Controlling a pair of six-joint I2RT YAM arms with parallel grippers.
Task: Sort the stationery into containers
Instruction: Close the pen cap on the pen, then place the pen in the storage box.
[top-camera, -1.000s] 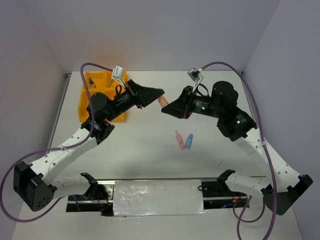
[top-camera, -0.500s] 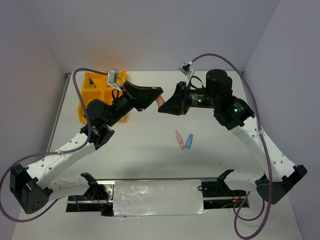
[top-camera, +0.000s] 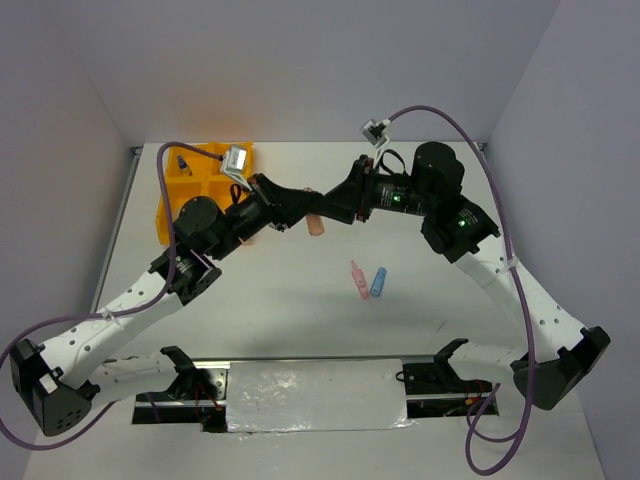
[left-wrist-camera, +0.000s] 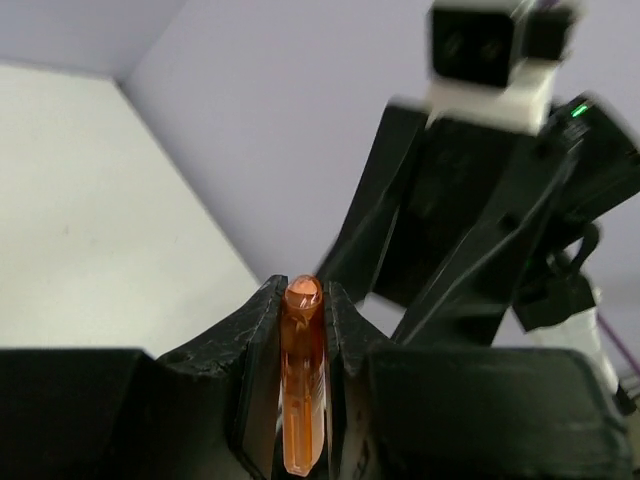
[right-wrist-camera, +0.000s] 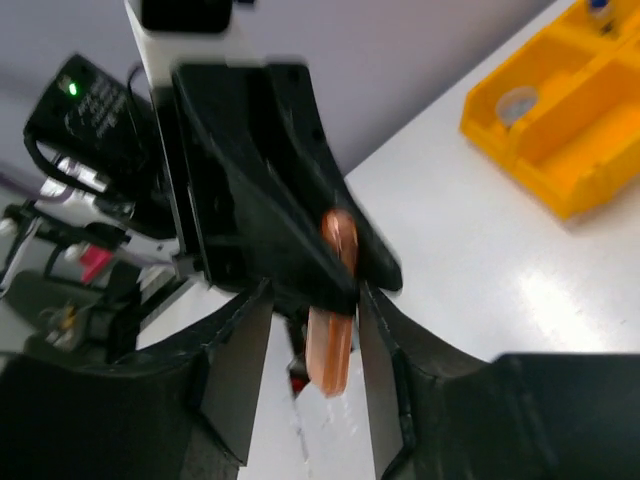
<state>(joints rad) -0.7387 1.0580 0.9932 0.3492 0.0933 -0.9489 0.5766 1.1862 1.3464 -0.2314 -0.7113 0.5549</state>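
My left gripper (top-camera: 311, 206) is shut on a translucent pink-orange tapered piece (top-camera: 315, 227) and holds it in the air above the table's middle. In the left wrist view (left-wrist-camera: 302, 300) the piece (left-wrist-camera: 301, 390) stands clamped between both pads. My right gripper (top-camera: 327, 208) is open and meets the left one tip to tip. In the right wrist view (right-wrist-camera: 312, 350) its jaws stand either side of the piece (right-wrist-camera: 332, 345) with gaps showing. A second pink piece (top-camera: 356, 280) and a blue piece (top-camera: 378, 282) lie on the table. The orange-yellow tray (top-camera: 168, 205) is at the far left.
In the right wrist view the tray (right-wrist-camera: 560, 195) holds a round grey jar (right-wrist-camera: 517, 102) in one compartment. A small bottle (top-camera: 182, 160) stands in the tray's far corner. The left arm covers part of the tray from above. Walls close the table at the back and sides.
The right arm has closed in on the left one above the table. The left gripper stayed almost in place with the piece, and the right gripper's open jaws now straddle it.
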